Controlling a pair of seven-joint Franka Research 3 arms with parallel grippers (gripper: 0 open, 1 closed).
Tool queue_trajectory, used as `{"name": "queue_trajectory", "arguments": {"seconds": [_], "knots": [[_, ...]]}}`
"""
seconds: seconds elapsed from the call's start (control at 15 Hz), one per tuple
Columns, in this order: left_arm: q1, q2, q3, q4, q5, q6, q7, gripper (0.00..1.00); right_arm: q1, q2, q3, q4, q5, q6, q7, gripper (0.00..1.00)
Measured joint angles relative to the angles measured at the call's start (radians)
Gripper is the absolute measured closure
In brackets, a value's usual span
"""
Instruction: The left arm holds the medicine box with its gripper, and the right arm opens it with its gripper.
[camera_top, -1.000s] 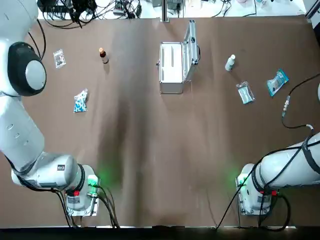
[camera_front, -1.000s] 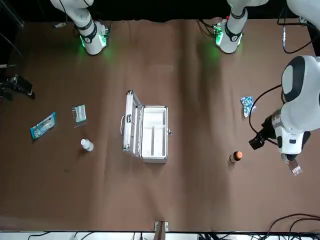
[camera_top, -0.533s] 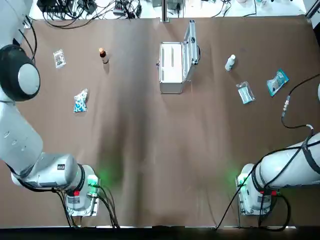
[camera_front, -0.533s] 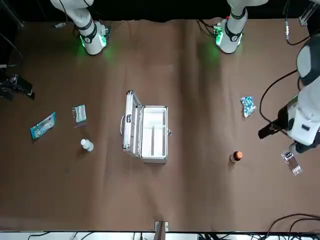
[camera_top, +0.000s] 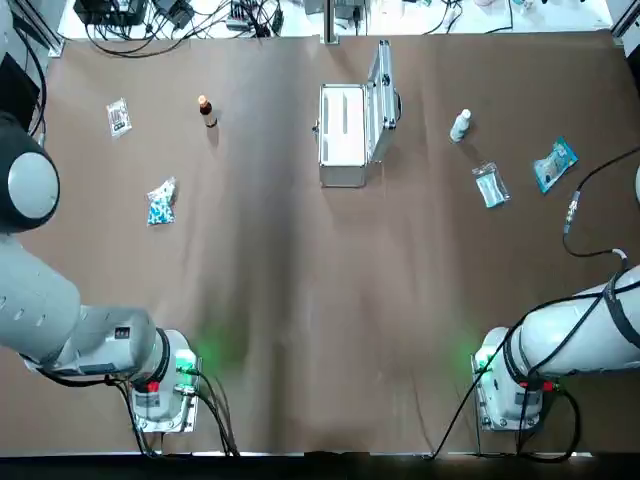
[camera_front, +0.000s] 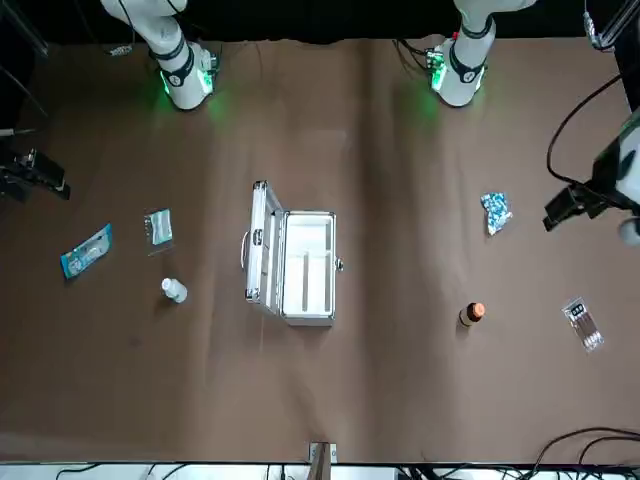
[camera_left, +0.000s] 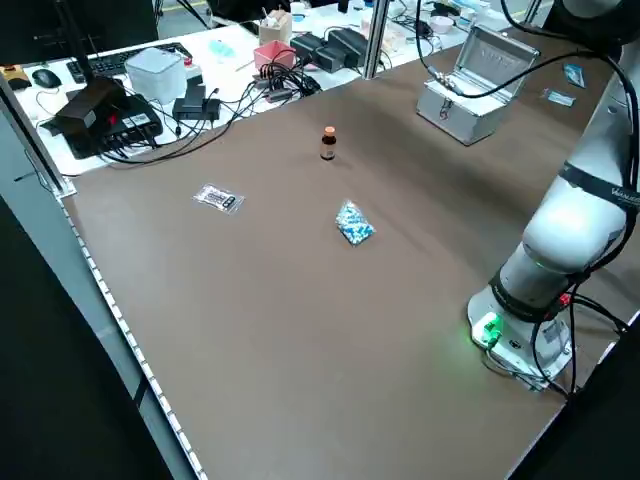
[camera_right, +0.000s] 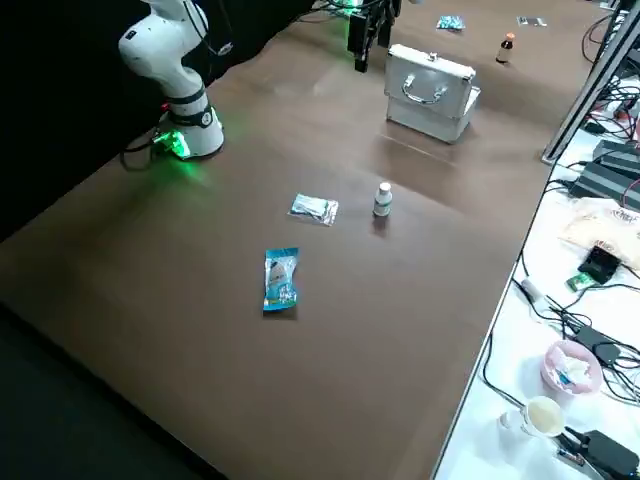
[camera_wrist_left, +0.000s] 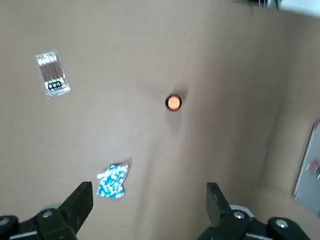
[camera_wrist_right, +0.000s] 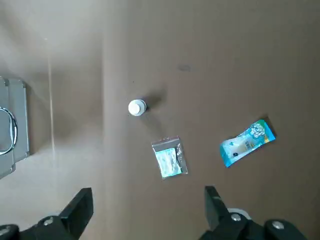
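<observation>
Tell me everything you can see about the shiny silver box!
The medicine box is a small silvery case that looks like metal, and it is open. Its lid stands up along the side nearer the robot's right, with a handle on its outer face. Inside it looks white and empty. It sits on the brown table, in the middle near the far edge. Only the table touches it; the left gripper and right gripper, both open, are well away from it.
</observation>
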Motion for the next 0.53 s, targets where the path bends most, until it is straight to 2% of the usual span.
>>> {"name": "queue_trajectory", "arguments": {"seconds": [0.27, 0.53], "knots": [[-0.001, 0.0, -0.003, -0.073, -0.001, -0.009, 0.1, 0.0, 0.0, 0.0, 0.0, 0.0, 0.0, 0.003, 0.0, 0.02], [0.0, -0.007, -0.004, -0.075, -0.001, -0.009, 0.11, 0.0, 0.0, 0.0, -0.001, 0.0, 0.0, 0.003, 0.0, 0.02]]}}
